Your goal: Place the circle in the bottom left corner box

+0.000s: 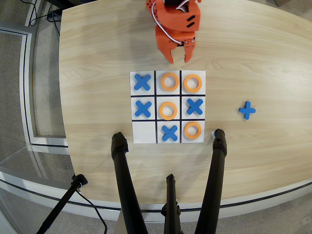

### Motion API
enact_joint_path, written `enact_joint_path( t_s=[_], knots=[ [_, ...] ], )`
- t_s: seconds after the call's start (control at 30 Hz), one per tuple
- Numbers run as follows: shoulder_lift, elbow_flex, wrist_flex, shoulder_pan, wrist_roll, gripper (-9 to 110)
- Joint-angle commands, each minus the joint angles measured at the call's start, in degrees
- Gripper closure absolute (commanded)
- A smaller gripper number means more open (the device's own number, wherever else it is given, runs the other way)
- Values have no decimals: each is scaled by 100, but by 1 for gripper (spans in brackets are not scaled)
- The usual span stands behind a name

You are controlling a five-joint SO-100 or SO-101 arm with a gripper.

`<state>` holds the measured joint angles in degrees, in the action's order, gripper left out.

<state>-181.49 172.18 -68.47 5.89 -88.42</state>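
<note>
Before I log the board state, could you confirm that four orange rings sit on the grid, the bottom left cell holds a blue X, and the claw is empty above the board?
Not quite: the bottom left cell is empty, as the overhead view shows. The rest holds: four orange rings sit on the grid, and the claw is empty above the board.

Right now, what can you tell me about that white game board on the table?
The board is a flat white square lying on the wooden table, divided by black lines into nine cells. Four hold orange rings, four hold blue X pieces. Only the bottom left cell in the overhead view is bare. The gripper hangs beyond its top edge, apart from it.
</note>
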Motion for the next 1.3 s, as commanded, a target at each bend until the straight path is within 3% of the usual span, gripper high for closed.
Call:
enact_joint_path(
  t_s=[0.0, 0.13, 0.4, 0.5, 0.77, 0.87, 0.97, 1.27],
  knots=[
    [-527, 659, 35, -255, -167, 93],
    [-1046, 1125, -26, -598, -193, 102],
    [-1081, 1134, -633, -2048, -220, 101],
    [-1125, 1134, -580, -3463, -211, 102],
    [-1301, 1134, -589, -8543, -211, 101],
    [-1301, 1134, -580, -9879, -211, 101],
    [-1301, 1134, -589, -10292, -202, 101],
    [-1292, 1134, -598, -10072, -202, 101]
  ],
)
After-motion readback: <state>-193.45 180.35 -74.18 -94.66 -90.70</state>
